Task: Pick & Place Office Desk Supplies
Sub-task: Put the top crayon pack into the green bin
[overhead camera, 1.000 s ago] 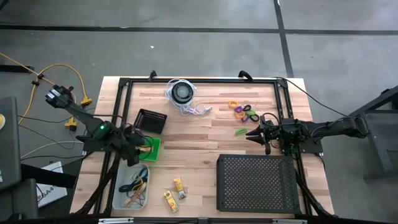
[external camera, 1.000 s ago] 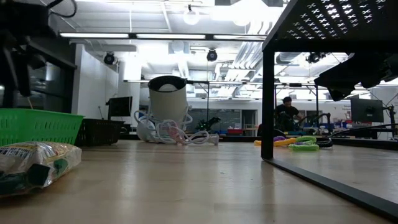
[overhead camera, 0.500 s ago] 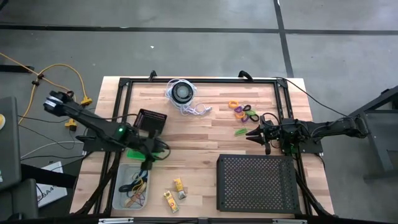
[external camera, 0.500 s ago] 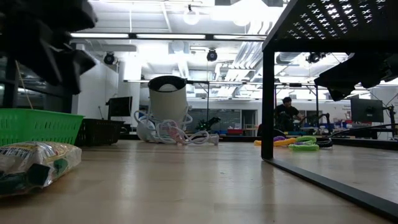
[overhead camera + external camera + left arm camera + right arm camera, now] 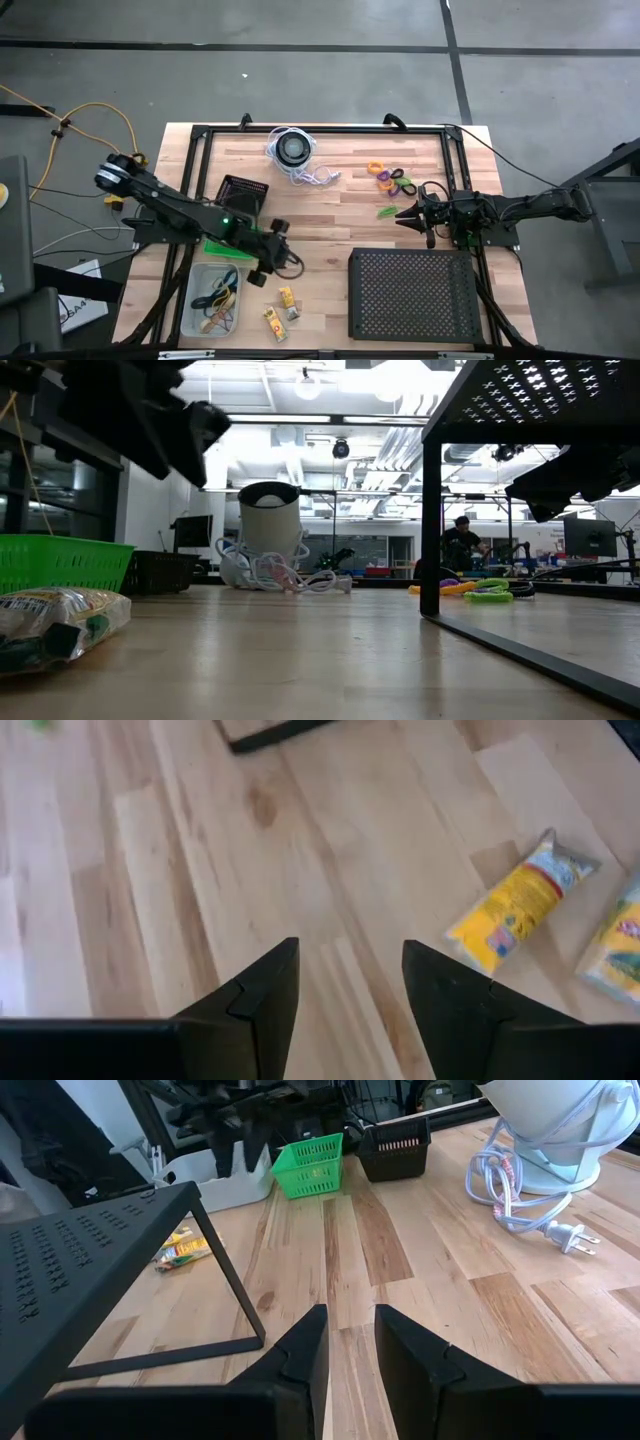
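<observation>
Two yellow packets (image 5: 287,297) (image 5: 270,318) lie flat on the wood near the front edge; the left wrist view shows them as one packet (image 5: 520,900) and another packet (image 5: 615,945). My left gripper (image 5: 268,266) hovers open just left of and beyond them, over bare wood (image 5: 350,975). Cables lie in a clear bin (image 5: 196,318). Coloured rings (image 5: 390,178) and a green clip (image 5: 388,212) lie at the back right, beside my right gripper (image 5: 403,215), which stands open (image 5: 348,1338) and holds nothing.
A green basket (image 5: 240,238) sits partly under my left arm, with a black basket (image 5: 243,193) behind it. A black perforated stand (image 5: 415,295) fills the front right. A white lamp with a white cord (image 5: 293,148) sits at the back.
My left gripper has swung from above the green basket and clear bin toward the table's right edge, ending close to the yellow packets, and its wrist has rolled on the way. No object has moved.
</observation>
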`<act>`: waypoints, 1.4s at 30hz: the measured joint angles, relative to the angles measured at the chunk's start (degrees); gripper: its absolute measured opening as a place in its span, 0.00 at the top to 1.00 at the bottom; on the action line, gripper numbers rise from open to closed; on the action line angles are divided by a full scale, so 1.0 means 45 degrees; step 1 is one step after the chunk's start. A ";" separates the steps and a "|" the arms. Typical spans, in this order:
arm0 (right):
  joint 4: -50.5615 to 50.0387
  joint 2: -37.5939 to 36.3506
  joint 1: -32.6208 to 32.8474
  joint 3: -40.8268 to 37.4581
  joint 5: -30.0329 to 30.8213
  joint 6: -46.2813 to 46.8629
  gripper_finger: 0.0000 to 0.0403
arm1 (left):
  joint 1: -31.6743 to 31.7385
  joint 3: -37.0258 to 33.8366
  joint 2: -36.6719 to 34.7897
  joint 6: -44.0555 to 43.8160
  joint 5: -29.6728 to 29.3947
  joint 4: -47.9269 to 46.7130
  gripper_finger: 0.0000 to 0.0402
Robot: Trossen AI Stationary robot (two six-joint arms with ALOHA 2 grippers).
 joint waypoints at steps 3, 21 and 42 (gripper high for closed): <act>0.0002 0.0004 0.0000 0.0000 0.0000 0.0000 0.82 | -0.0224 0.0457 0.0610 0.0262 0.0023 -0.0059 0.57; 0.0000 0.0000 0.0000 -0.0001 0.0000 0.0000 0.82 | -0.0715 0.1838 0.2889 0.0458 0.1702 0.0273 0.58; 0.0000 0.0003 -0.0001 -0.0001 0.0000 0.0000 0.82 | -0.1497 0.3629 0.4709 0.2803 0.2803 -0.2623 0.58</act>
